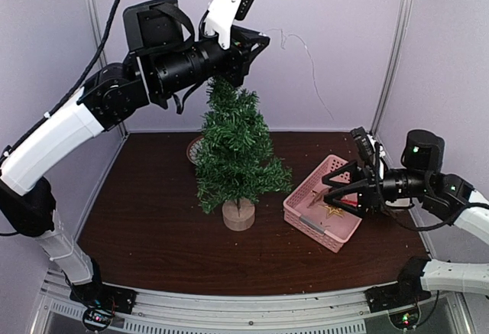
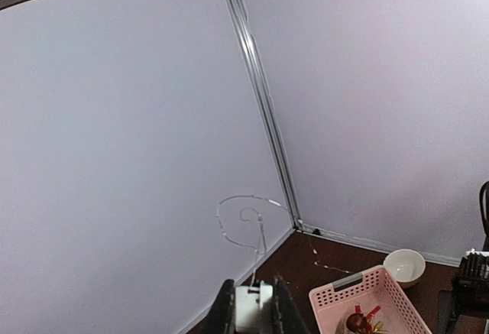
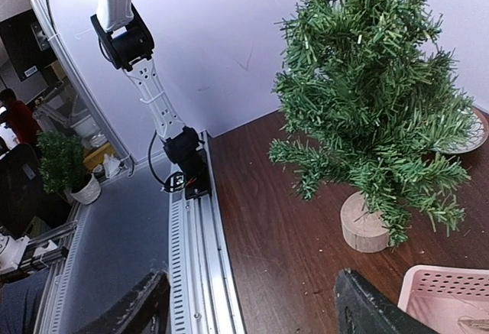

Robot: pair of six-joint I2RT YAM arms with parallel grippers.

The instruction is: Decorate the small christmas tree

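The small christmas tree [image 1: 235, 150] stands on its round wooden stump [image 1: 238, 215] mid-table; it also fills the right wrist view as the tree [image 3: 370, 97]. My left gripper [image 1: 258, 43] is raised just above the treetop, shut on a small white box [image 2: 253, 308] of a thin light string [image 2: 248, 223]. The wire [image 1: 308, 53] trails right along the back wall. My right gripper [image 1: 330, 190] hovers open over the pink basket [image 1: 306, 215], its fingers [image 3: 141, 307] wide apart with nothing between them.
The pink basket [image 2: 344, 296] holds a gold star [image 1: 334, 210] and a red ornament [image 2: 357, 322]. A small dish [image 1: 192, 149] lies behind the tree. A white bowl [image 2: 403, 265] sits near the right wall. The table's metal rail [image 3: 195, 250] runs along the near edge.
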